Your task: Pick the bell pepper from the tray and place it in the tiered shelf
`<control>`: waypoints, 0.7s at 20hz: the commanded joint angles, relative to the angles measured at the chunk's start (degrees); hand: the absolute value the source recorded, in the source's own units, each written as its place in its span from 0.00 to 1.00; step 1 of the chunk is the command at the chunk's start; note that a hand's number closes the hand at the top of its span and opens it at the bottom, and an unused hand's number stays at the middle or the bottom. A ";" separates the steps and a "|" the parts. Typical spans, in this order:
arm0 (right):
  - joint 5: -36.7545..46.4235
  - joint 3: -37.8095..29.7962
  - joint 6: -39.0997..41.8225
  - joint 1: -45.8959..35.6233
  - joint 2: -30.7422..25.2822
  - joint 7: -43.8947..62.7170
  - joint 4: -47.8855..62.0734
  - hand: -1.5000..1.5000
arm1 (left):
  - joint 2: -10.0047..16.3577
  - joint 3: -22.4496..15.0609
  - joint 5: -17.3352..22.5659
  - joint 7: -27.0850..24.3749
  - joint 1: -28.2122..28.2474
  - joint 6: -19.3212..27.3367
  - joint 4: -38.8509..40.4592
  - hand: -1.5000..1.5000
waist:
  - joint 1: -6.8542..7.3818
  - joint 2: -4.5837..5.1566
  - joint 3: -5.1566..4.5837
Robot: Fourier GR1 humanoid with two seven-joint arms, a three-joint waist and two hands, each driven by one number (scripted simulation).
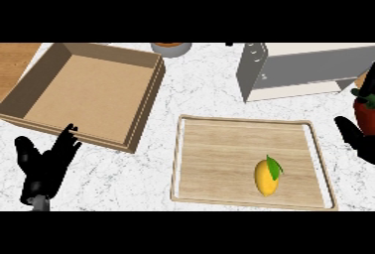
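Bell pepper [364,113]: red, dark green stem, cut by the frame edge, off the tray [242,130] and just past its right rim. It sits against the right hand [356,139]. The fingers look curled up under it, though most of the hand is out of frame, so this is a likely reading only.

Handling, as judged: light, hollow, with a stiff but thin wall. The skin is glossy and probably slippery, and the lobed body may roll in the palm. Best taken around the broad middle, fingers on opposite lobes. Avoid the stem, which could snap.

Left hand [45,166]: left of the tray, low on the worktop [198,94], fingers spread apart and pointing up, holding nothing. Resting.

Containers:
- Tray: wooden, shallow rim. It holds one yellow fruit [267,177] with a green leaf, toward its lower right part.
- Tiered shelf [307,69]: pale grey, beyond the tray's far right corner. Nothing shows on its visible tier.
- Cardboard box [88,84]: open-topped, beyond the tray to the left. Nothing shows inside.
- Bowl [170,48]: beyond the tray, partly cropped, contents unclear.
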 commanded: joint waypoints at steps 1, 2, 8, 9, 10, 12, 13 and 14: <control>-4.86 -6.62 2.80 -9.72 -4.58 4.60 5.44 1.00 | -3.64 -3.85 -1.85 1.19 -2.57 0.94 1.88 0.50 | 0.49 0.81 -0.80; -6.15 -6.71 2.83 -11.04 -4.40 8.02 4.03 1.00 | -1.20 -1.07 1.18 -0.45 -3.05 -3.31 4.86 0.50 | 0.28 0.77 -0.85; -5.43 -9.33 2.64 -21.96 -8.60 3.82 21.45 1.00 | -3.83 -4.04 -2.26 -0.06 -2.58 -0.92 2.71 0.50 | 1.28 1.03 -0.79; -4.22 -9.45 2.23 -23.56 -9.31 2.71 25.31 1.00 | -2.13 -1.86 0.24 1.04 -1.84 -2.75 1.52 0.50 | 1.68 1.06 -0.78; -3.87 -8.87 1.59 -21.65 -8.01 1.37 23.99 1.00 | -3.09 -1.54 -1.63 -0.95 -4.98 -1.04 6.47 0.50 | 0.89 1.03 -0.78; -2.83 -8.98 2.20 -28.17 -10.87 -0.26 31.90 1.00 | -3.92 -3.05 -2.26 -1.05 -3.04 -1.06 3.42 0.50 | 1.63 1.14 -0.79; -2.03 -9.88 3.00 -26.18 -12.28 -4.28 33.93 1.00 | -4.20 -2.55 -2.23 -2.96 -3.95 -1.59 6.73 0.50 | 1.28 1.30 -0.79; 0.64 -6.39 -0.40 -28.32 -8.83 -4.81 35.64 1.00 | -2.54 -1.83 -1.71 1.71 -5.87 -1.22 3.45 0.50 | 1.70 1.22 -0.77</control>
